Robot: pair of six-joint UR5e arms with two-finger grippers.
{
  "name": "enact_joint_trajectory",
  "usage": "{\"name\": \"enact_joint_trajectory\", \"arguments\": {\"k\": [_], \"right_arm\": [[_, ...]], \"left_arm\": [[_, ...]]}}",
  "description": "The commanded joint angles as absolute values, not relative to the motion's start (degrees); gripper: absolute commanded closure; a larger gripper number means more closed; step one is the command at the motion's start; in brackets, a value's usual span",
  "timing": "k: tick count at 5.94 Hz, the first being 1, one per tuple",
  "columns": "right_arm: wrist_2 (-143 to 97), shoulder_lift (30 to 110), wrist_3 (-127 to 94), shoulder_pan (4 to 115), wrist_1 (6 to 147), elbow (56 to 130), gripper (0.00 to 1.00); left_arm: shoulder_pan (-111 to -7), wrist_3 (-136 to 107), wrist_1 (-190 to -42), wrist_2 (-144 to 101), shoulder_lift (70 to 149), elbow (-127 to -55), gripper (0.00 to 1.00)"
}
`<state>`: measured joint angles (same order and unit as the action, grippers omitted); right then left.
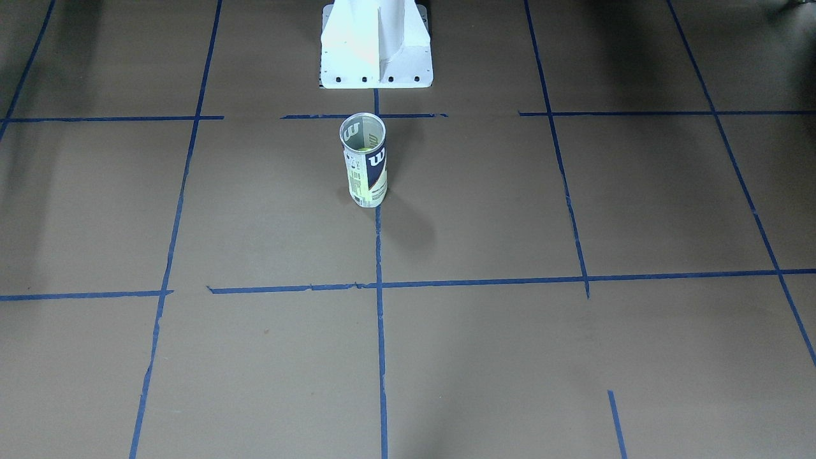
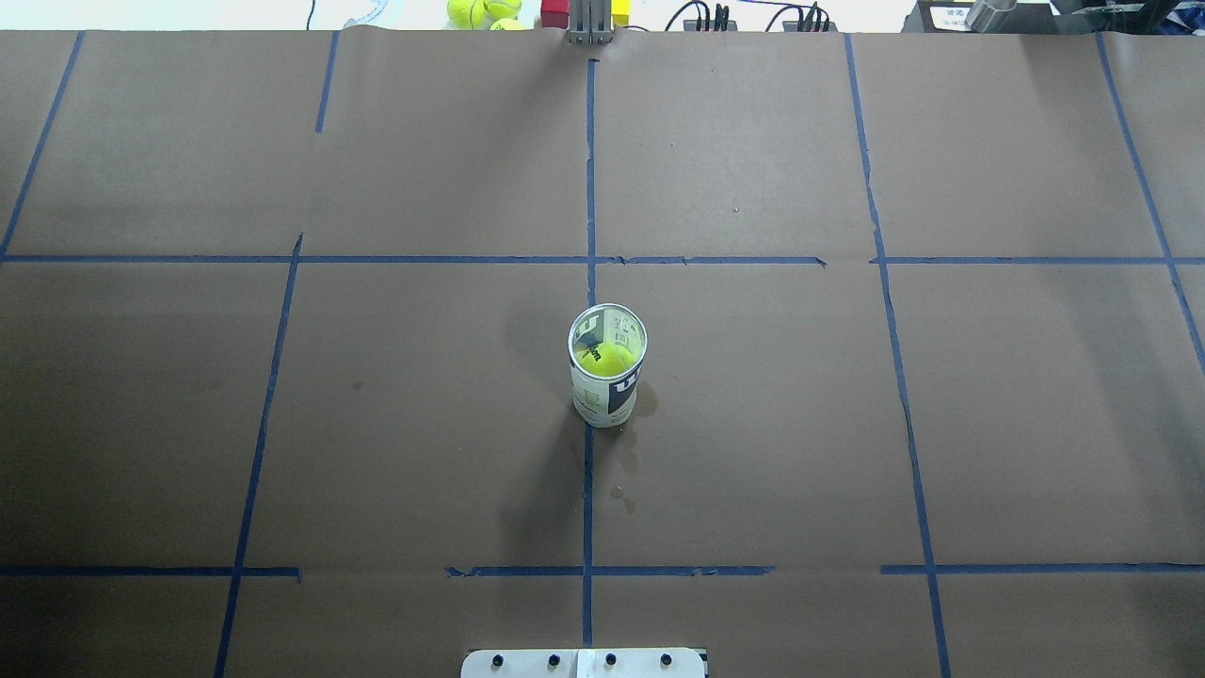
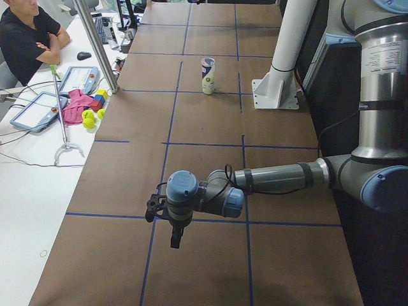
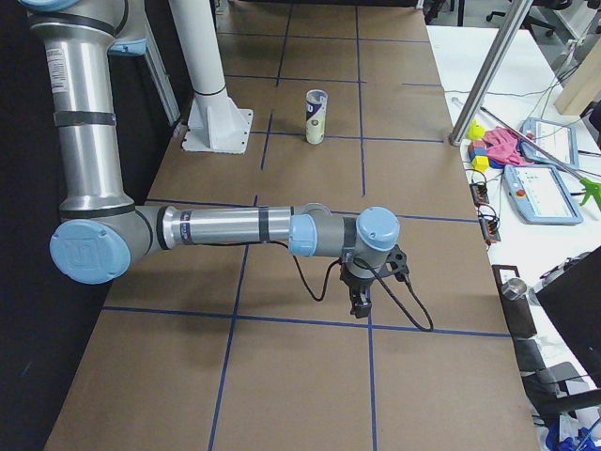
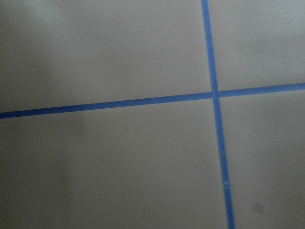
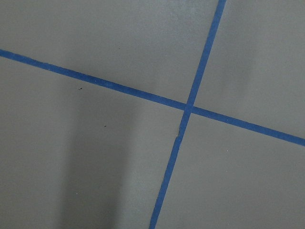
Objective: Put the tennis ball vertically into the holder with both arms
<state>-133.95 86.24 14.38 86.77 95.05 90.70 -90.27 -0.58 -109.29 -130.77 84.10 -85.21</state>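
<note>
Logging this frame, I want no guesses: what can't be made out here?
Left pincer: only in the left side view.
Right pincer: only in the right side view.
Tennis ball: label of the holder hides how deep it sits.

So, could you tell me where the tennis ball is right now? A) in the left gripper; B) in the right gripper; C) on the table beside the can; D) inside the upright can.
D: the overhead view looks down through the open top of the holder and shows the tennis ball resting inside it.
</note>
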Motion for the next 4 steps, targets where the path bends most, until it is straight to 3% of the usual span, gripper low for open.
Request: {"name": "enact_joint_trajectory", "arguments": {"k": [1, 4], "right_arm": [[-134.0, 86.6, 14.2, 86.7, 95.0, 90.8, 0.0], [-134.0, 87.7, 14.4, 85.6, 94.9, 89.9, 0.0]], "left_arm": [[-90.3, -0.5, -107.5, -131.1, 84.6, -83.9, 0.0], [-90.1, -0.5, -101.1, -138.0, 85.1, -88.8, 0.0]]}}
